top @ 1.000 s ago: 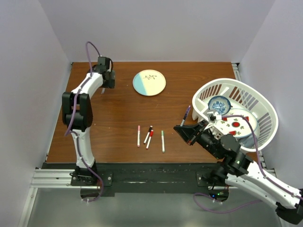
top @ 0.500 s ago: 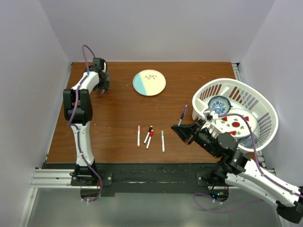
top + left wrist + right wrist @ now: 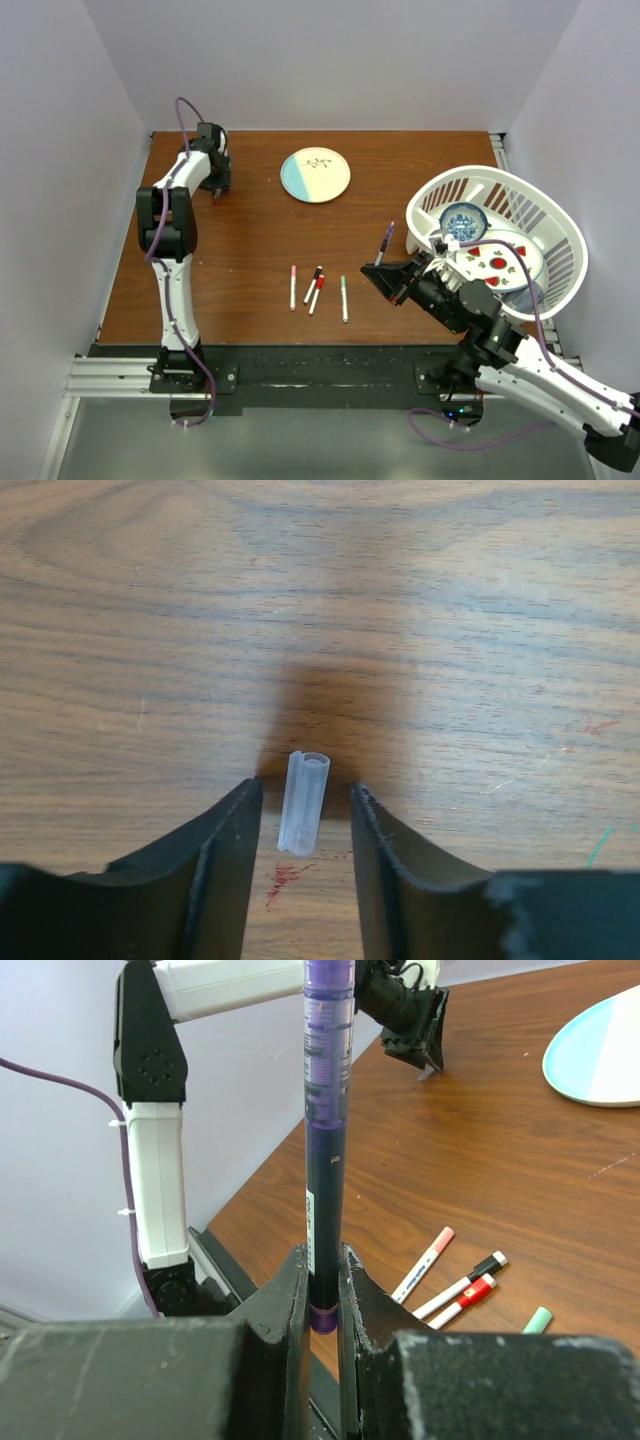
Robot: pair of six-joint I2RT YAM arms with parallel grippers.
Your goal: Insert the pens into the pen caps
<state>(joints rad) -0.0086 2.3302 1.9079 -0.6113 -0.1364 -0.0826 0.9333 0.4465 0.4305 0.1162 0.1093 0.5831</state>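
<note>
A pale purple pen cap (image 3: 304,803) lies on the wood between the open jaws of my left gripper (image 3: 303,815), touching neither one. That gripper sits at the table's far left (image 3: 215,186). My right gripper (image 3: 321,1260) is shut on a dark purple pen (image 3: 327,1110) and holds it upright above the table, right of centre (image 3: 385,243). Several capped white pens lie in the near middle: pink (image 3: 293,286), black (image 3: 313,283), red (image 3: 317,294) and green (image 3: 344,298).
A round blue-and-white plate (image 3: 315,175) lies at the back centre. A white basket (image 3: 555,215) holding dishes stands at the right, close behind my right arm. The table's left wall is near my left arm.
My left gripper has shifted a little left and settled over the cap. My right gripper has moved slightly left with the purple pen still in it.
</note>
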